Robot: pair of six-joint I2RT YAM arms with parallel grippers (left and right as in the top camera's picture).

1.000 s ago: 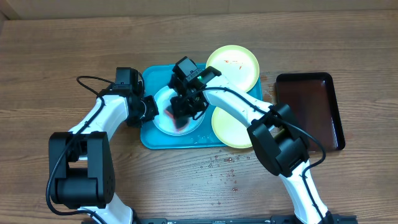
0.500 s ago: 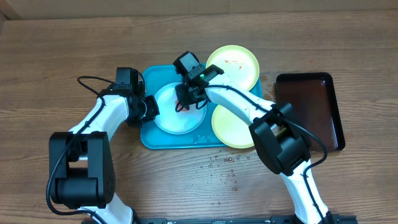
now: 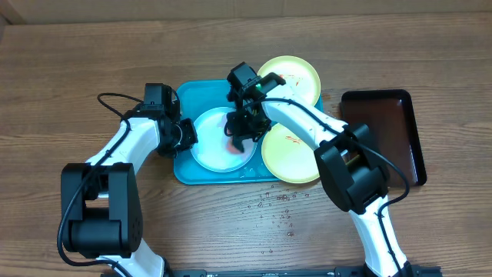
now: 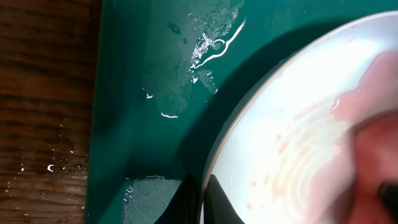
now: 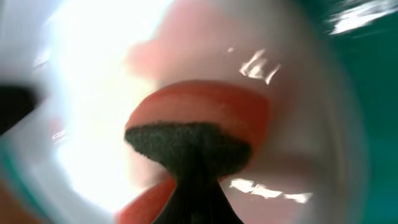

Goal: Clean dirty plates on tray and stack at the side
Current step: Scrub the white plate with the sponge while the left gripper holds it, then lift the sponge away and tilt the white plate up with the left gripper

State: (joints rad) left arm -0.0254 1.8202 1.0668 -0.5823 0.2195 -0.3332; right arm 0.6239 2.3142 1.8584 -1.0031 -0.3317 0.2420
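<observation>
Plate [image 3: 211, 151], glossy round whitish plastic (wet), rim pinched by left end effector [image 3: 187, 135]; right end effector [image 3: 241, 131] pinches orange sponge [image 5: 199, 106].

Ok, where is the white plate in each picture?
Overhead: the white plate sits in the middle, on the blue tray.
Left wrist: the plate fills the right side, tray to its left.
Right wrist: blurry, the plate fills most, behind the red sponge; tray top right.
Shared landmark: the blue tray.
</observation>
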